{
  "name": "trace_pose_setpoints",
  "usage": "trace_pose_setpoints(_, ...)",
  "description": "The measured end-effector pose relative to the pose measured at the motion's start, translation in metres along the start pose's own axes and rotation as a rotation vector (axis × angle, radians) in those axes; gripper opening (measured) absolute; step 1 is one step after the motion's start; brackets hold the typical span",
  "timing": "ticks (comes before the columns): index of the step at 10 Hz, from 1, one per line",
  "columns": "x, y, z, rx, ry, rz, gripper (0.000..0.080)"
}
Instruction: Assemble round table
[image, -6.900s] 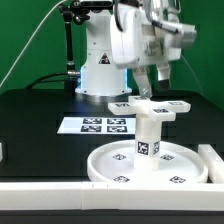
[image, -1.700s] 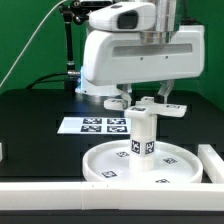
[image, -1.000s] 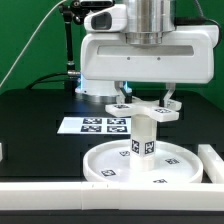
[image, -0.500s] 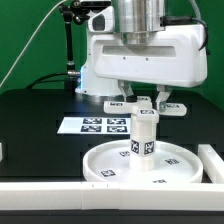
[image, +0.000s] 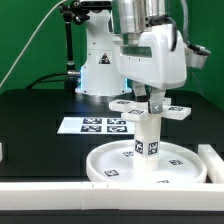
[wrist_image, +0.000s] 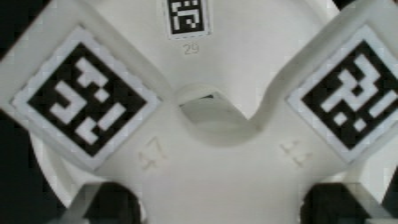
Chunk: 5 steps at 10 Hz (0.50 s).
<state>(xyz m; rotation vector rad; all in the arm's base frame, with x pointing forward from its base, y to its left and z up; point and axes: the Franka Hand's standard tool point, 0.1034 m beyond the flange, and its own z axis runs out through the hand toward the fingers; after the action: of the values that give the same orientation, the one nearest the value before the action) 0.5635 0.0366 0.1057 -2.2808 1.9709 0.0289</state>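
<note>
Now, the cross-shaped piece (image: 131, 104) is gripped atop the post (image: 150, 135).
The round disc (image: 108, 162) is seen lying flat on the black table (image: 35, 110), the post stood upright at its middle, and the cross-shaped piece is seated on top, pinched between the closed fingers of the gripper (image: 155, 98).

Black-and-white square tags pattern the white cross piece (image: 150, 108) at my jaws, one tag to each arm. The post (image: 149, 130) and the round disc (image: 100, 166) are white with the same tags. My pads (wrist_image: 107, 200) are black. The surface (image: 40, 120) is black, the marker board (image: 90, 125) white with black tags, the backdrop (image: 20, 20) green.
</note>
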Motion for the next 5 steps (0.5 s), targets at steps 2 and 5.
trace_pose_setpoints(2,-0.0005,-0.0002,0.0001,0.000,-0.001,0.115,0.0448)
trace_pose_setpoints(5,-0.0002,-0.0013,0.0007,0.026,-0.011,0.361,0.0448)
